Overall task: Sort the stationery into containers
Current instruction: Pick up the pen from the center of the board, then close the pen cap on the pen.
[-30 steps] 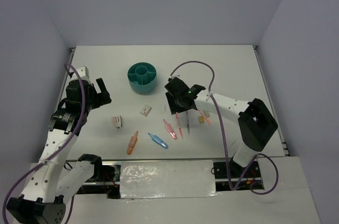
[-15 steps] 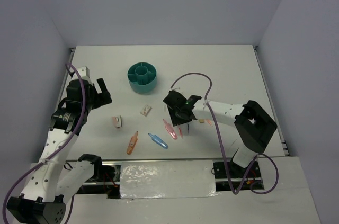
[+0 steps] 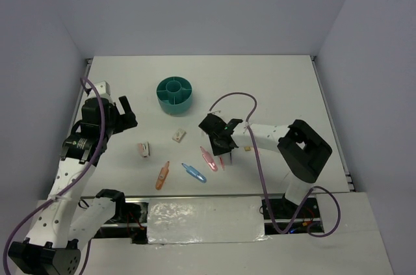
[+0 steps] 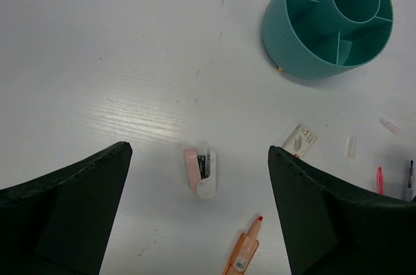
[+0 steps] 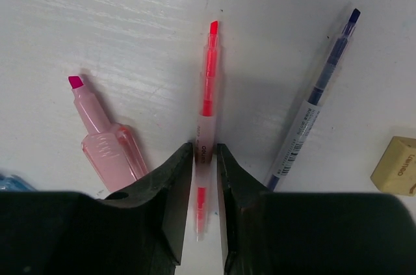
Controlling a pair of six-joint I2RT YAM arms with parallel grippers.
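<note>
The teal container (image 3: 174,95) stands at the back left of the table, also in the left wrist view (image 4: 328,18). A thin salmon pen (image 5: 208,93) lies on the table, and my right gripper (image 5: 206,153) (image 3: 221,148) is low over it with both jaws closing around its barrel. Beside it lie a pink marker (image 5: 104,138) and a dark blue pen (image 5: 315,103). A blue marker (image 3: 194,172) and an orange marker (image 3: 162,175) lie nearer the front. My left gripper (image 3: 128,112) hangs wide open above the table at the left, holding nothing.
A small pink and white stapler-like piece (image 4: 201,171) and a white eraser block (image 4: 299,140) lie between the container and the markers. A tan eraser (image 5: 396,166) sits right of the dark blue pen. A side wall runs close by the left arm.
My right gripper has moved down and towards the front onto the group of pens, and its jaws have narrowed around the salmon pen. The left arm has not moved.
</note>
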